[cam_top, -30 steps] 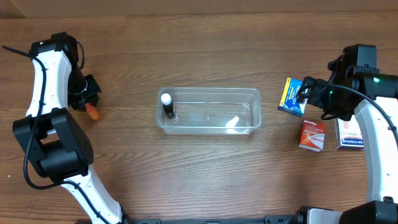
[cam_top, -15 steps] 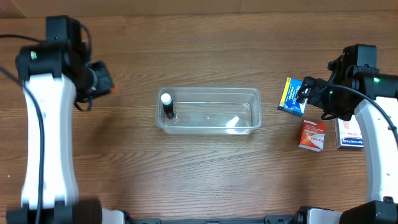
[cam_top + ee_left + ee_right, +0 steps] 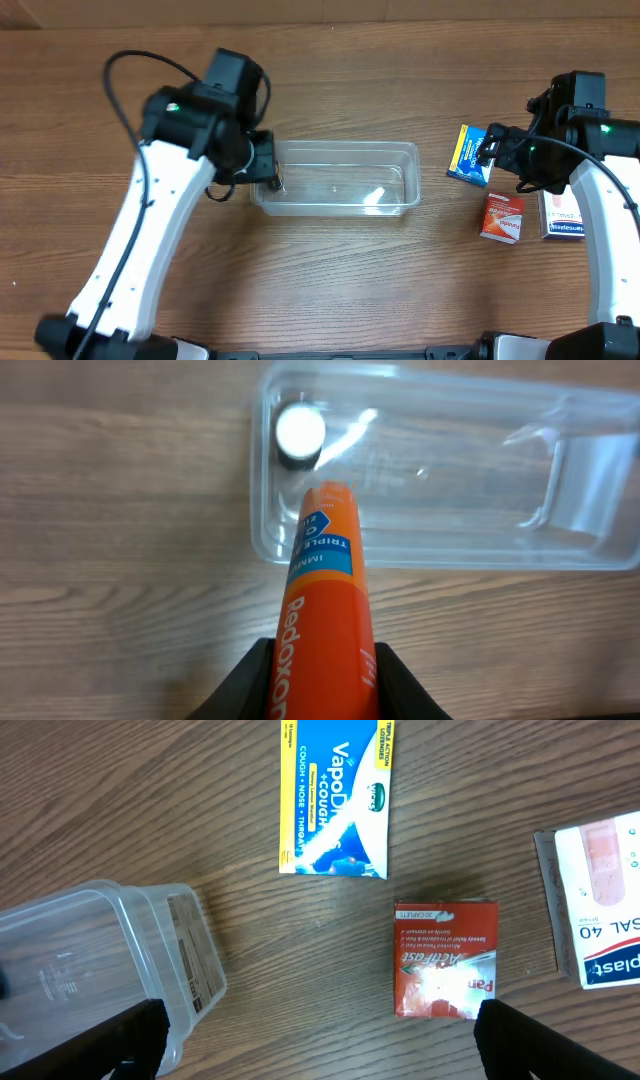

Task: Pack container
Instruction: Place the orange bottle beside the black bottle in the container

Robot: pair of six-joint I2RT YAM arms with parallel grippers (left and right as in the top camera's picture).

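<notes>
Overhead: my left gripper (image 3: 262, 165) has just swung in from far out on the table and is now hovering at the left end of the container (image 3: 345, 146), so I'm judging a drop-in is next. The container is lying open side up, its long axis running sideways between my two hands, well apart from my right gripper (image 3: 490, 150). Left wrist: I'm clamping an orange tube (image 3: 325, 590) between my fingers, its long axis pointing straight ahead of the hand, crosswise to the container. Its tip is hanging over the near rim, just short of a small white-capped bottle (image 3: 299, 432) standing in that end. I'm thinking the tube needs turning to lie along the tub. Right wrist: my fingers (image 3: 130, 1035) are spread wide, holding nothing. A blue box (image 3: 335, 795) is lying ahead, a red box (image 3: 445, 960) between the fingers' line, and a plaster box (image 3: 600, 910) off to one side.
</notes>
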